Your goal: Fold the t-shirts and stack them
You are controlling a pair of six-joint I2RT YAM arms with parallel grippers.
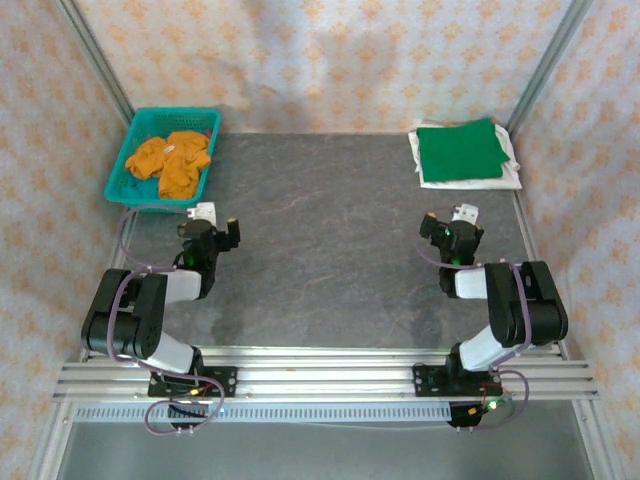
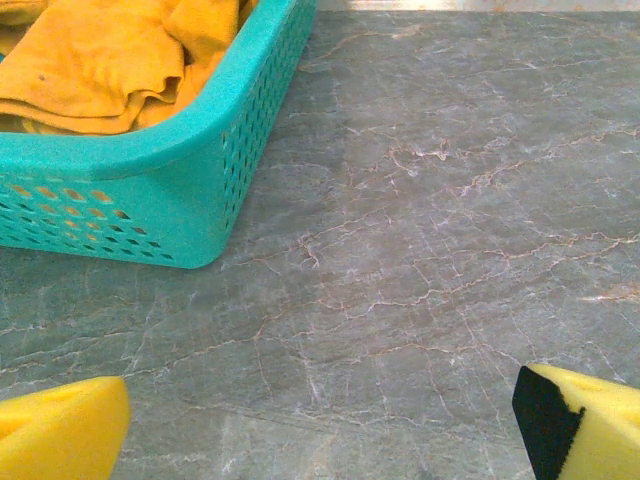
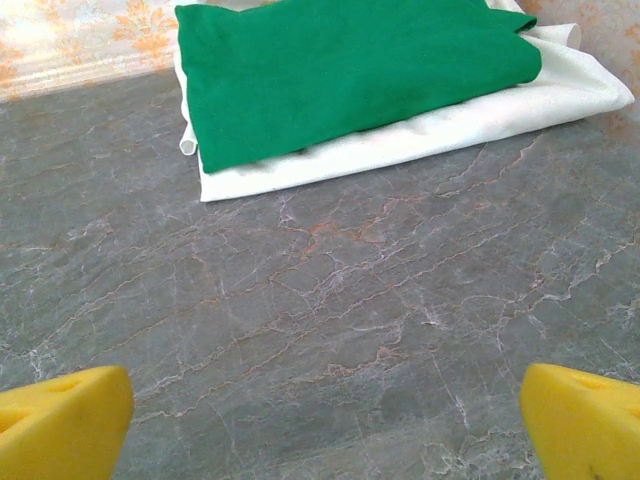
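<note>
Start at your left hand (image 1: 218,223): jaws spread wide, nothing between the yellow pads, and it hovers low over the bare table (image 1: 330,240). Your right hand (image 1: 450,222) mirrors it, released and empty, with grey marbled surface under it.

Outward from the left hand, the teal mesh basket (image 2: 120,150) sits just ahead and to its left, in the far left corner of the table. Inside lies the orange t-shirt (image 1: 168,163), crumpled into a loose heap. Whether that heap is one garment or more, you cannot tell from here.

Outward from the right hand, the far right corner holds the finished pile: the green t-shirt (image 3: 350,70), folded flat, lies on top of the white t-shirt (image 3: 400,150), whose edges stick out along the near and right sides. That pile is well apart from both hands.

By my reading, two shirts are done and you are between rounds, about to fetch the orange one.

The next move looks like the left hand's job. Send it up over the basket rim and down into the heap, and pinch a good bunch of cloth. The fabric is soft and bunched, so expect it to drag and unfurl as it lifts. Bring it to the open middle of the table, where both hands can spread it flat before any folding.
</note>
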